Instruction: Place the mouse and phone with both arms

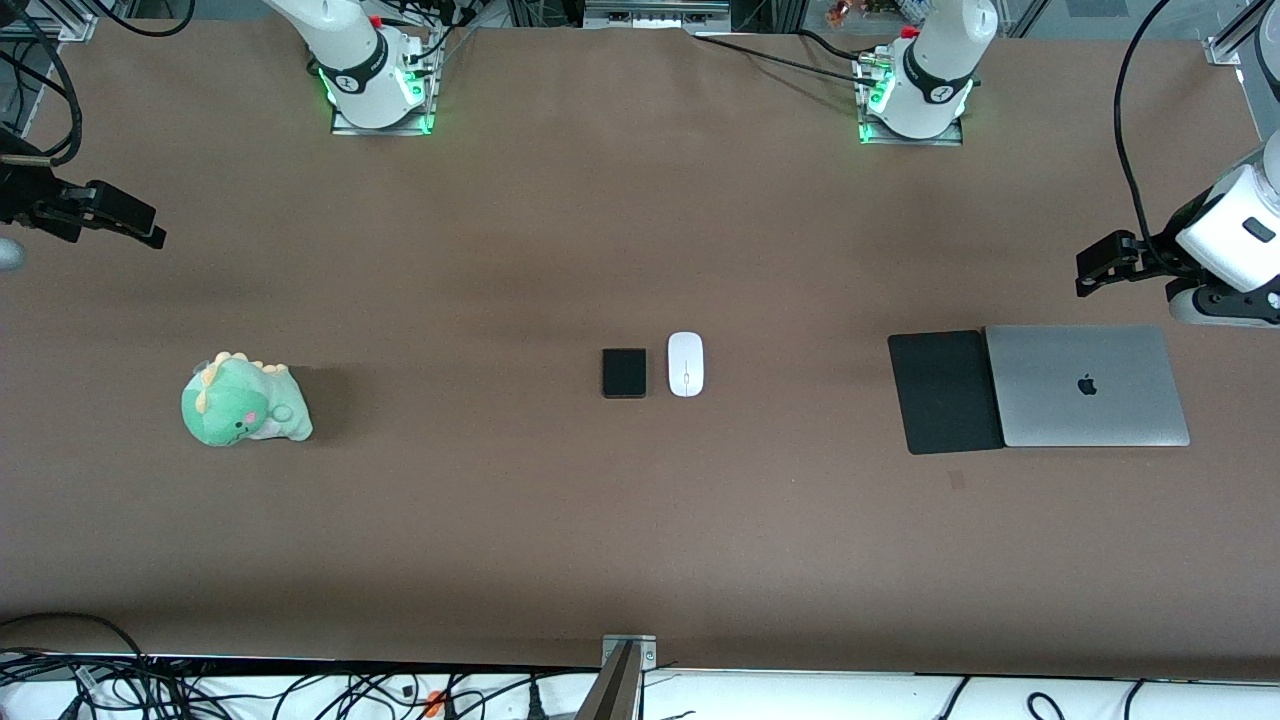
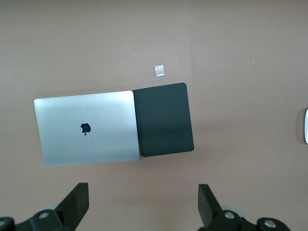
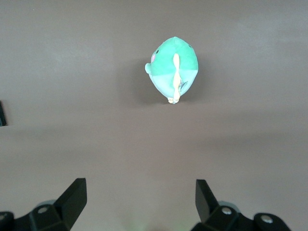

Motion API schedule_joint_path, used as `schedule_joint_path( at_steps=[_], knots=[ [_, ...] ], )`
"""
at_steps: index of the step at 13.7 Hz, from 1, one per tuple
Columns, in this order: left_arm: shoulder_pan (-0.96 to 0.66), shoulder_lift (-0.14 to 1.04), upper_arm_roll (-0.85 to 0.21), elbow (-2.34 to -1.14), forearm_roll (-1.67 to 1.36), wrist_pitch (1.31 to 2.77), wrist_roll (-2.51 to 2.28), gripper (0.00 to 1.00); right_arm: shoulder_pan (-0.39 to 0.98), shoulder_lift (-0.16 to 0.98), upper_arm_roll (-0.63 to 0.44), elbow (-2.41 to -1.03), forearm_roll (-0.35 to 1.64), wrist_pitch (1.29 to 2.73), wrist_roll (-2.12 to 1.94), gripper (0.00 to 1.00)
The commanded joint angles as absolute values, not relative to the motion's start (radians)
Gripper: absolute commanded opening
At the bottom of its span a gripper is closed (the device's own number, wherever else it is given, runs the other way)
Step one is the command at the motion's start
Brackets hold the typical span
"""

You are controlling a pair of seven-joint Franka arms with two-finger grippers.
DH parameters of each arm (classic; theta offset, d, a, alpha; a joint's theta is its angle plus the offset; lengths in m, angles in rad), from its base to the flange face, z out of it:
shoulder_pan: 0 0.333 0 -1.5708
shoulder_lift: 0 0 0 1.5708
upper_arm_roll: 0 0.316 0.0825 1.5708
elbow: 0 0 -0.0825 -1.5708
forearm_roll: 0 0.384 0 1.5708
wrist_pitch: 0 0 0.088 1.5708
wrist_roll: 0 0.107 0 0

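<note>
Now both arms wait | left pincer [image 2: 141, 204] wide over laptop [image 1: 1087, 386] end, right pincer [image 3: 139, 202] wide over plush toy [image 1: 245, 401] end | phone [image 1: 624, 373] just beside mouse [image 1: 685, 364] mid-tabletop [image 1: 500, 520] | risk: one pincer bumps the neighbour thing; glossy mouse probably slips.

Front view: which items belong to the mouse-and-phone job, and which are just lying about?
Job:
- mouse, mid-table
- phone, beside it, apart
- left end effector, open, over bare table near the laptop
- right end effector, open, over bare table

Lying about:
- laptop
- black mat, against laptop
- plush dinosaur
</note>
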State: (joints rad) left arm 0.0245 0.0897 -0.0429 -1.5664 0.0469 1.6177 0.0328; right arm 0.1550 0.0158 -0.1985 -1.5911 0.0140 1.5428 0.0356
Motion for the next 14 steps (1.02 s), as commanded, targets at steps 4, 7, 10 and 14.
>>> schedule_joint_path(
  at_steps=[4,7,10,14],
  knots=[
    [0.031,0.098,-0.04,-1.542,0.018,1.597,0.06,1.0,0.16,0.017,-0.198,-1.582,0.014,1.529,0.044,1.0],
    [0.031,0.098,-0.04,-1.542,0.018,1.597,0.06,1.0,0.16,0.017,-0.198,-1.582,0.014,1.529,0.044,1.0],
    [0.031,0.098,-0.04,-1.542,0.018,1.597,0.06,1.0,0.16,0.017,-0.198,-1.582,0.014,1.529,0.043,1.0],
    [0.031,0.098,-0.04,-1.542,0.018,1.597,0.06,1.0,0.16,0.017,-0.198,-1.582,0.014,1.529,0.04,1.0]
  ],
)
